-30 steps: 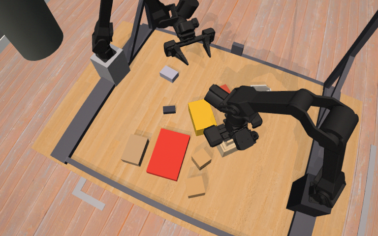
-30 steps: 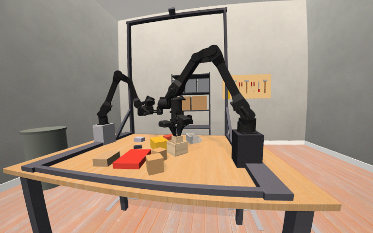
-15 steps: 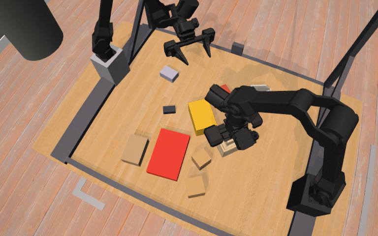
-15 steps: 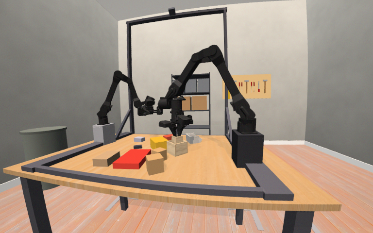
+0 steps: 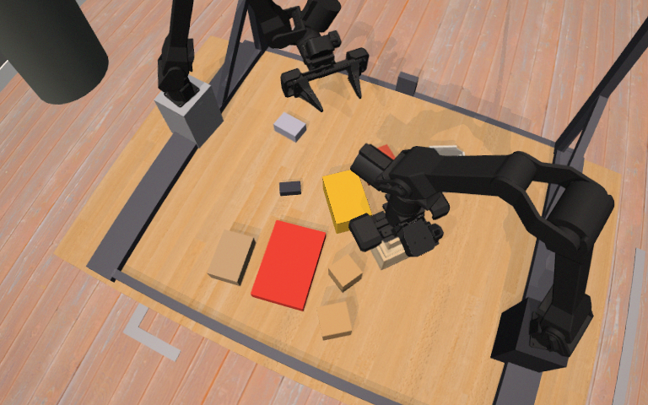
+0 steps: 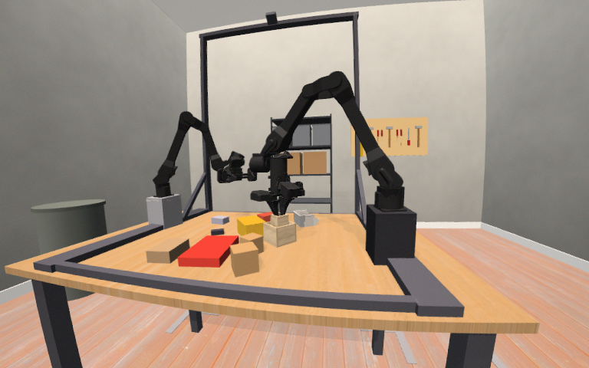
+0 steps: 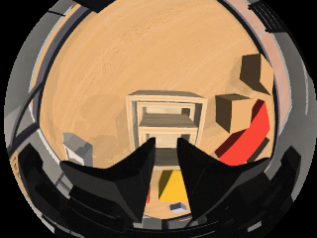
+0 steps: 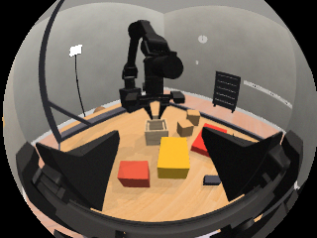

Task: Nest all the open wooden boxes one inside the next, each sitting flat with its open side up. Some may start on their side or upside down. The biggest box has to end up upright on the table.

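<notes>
A large pale open wooden box (image 5: pixel 386 260) (image 6: pixel 280 236) (image 7: pixel 132 119) (image 8: pixel 157 137) stands upright near the table's middle. A smaller pale wooden box (image 6: pixel 279 219) (image 7: pixel 165 134) sits inside it and sticks up above its rim. My left gripper (image 6: pixel 278 211) (image 7: pixel 165 141) points straight down onto the smaller box and is partly open. Its wrist hides the fingers in the top view. My right gripper (image 5: pixel 339 101) (image 8: pixel 160 133) is open and empty. It hangs above the table's far edge, well away from the boxes.
Three tan wooden boxes (image 5: pixel 231 256) (image 5: pixel 344 271) (image 5: pixel 335 319) show only closed faces. Beside them lie a flat red slab (image 5: pixel 288 262) (image 6: pixel 204 251) and a yellow block (image 5: pixel 344 197) (image 8: pixel 173 156). Further back are a small red block (image 8: pixel 134 174), a grey block (image 5: pixel 289 126), a dark block (image 5: pixel 289 187) and a grey bin (image 6: pixel 304 218).
</notes>
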Tool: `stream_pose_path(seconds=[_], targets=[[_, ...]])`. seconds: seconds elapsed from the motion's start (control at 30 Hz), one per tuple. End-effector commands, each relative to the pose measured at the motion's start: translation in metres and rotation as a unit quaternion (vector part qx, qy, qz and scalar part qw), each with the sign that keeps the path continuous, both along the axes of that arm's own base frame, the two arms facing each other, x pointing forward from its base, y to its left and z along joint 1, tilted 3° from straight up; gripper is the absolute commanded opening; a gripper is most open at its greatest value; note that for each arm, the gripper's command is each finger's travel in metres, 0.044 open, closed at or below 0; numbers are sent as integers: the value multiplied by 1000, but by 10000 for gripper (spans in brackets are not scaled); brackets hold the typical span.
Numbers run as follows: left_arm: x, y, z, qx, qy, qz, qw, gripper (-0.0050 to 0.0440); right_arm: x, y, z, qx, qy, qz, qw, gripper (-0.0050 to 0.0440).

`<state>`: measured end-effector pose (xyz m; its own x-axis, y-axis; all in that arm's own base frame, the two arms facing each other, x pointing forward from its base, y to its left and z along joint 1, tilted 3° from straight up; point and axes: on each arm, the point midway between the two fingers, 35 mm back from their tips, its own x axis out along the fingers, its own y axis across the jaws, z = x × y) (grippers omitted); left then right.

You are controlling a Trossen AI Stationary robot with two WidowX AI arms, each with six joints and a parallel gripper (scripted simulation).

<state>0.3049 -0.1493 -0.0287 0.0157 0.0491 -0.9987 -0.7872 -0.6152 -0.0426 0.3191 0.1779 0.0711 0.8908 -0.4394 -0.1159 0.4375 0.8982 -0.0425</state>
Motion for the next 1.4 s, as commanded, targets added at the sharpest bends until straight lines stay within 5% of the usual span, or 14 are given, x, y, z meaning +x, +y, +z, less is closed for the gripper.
stream_pose_path(seconds=[0.0,1.37], targets=[[6,-1,6,-5,-9,1,1000,170,0,0,3,3,-4,0,1000,400],[4,-4,0,-3,-6,0,1000,170,0,0,3,3,-4,0,1000,400]])
